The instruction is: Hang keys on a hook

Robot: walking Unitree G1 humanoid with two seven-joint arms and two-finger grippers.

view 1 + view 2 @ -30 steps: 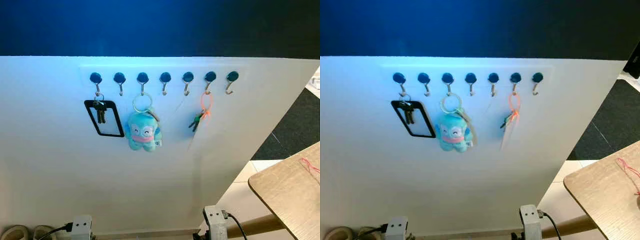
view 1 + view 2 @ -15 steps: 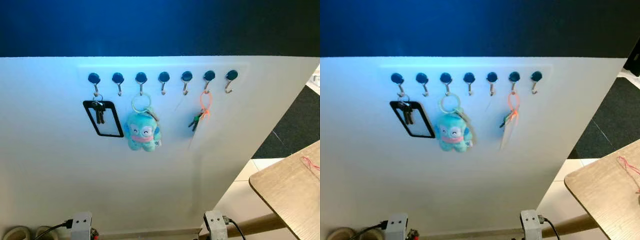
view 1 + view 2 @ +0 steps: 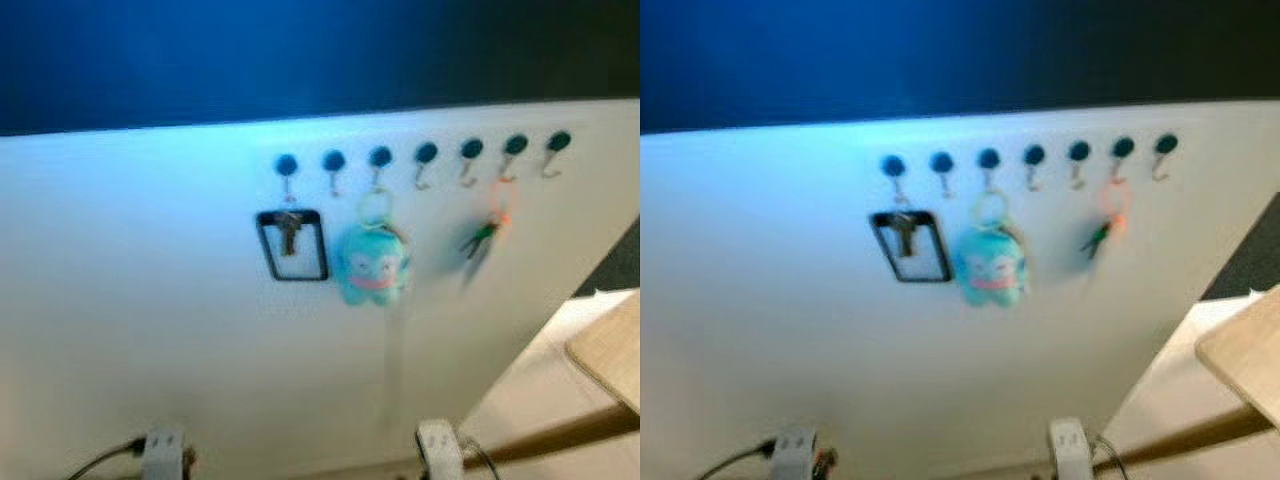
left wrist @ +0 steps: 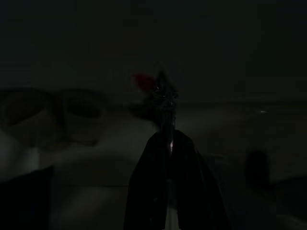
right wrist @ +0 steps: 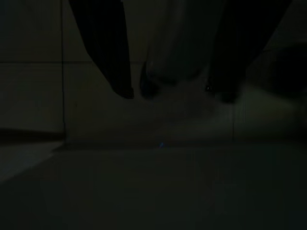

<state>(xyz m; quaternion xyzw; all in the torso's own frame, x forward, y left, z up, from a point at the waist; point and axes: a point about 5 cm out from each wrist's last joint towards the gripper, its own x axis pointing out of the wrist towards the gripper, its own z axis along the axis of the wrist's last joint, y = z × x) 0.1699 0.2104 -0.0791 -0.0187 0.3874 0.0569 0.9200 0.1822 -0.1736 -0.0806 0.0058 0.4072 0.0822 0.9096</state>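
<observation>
Left fingers [image 4: 165, 143] pinched on keys [image 4: 163, 91]; right fingers [image 5: 127, 91] spread, empty.

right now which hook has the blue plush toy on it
The third hook from the left. The plush hangs under it on a ring, between the black card holder on the first hook and the orange-looped keys on the sixth.

No text, label, brand, number or sign can be read; the head views are blurred and both wrist views very dark.
</observation>
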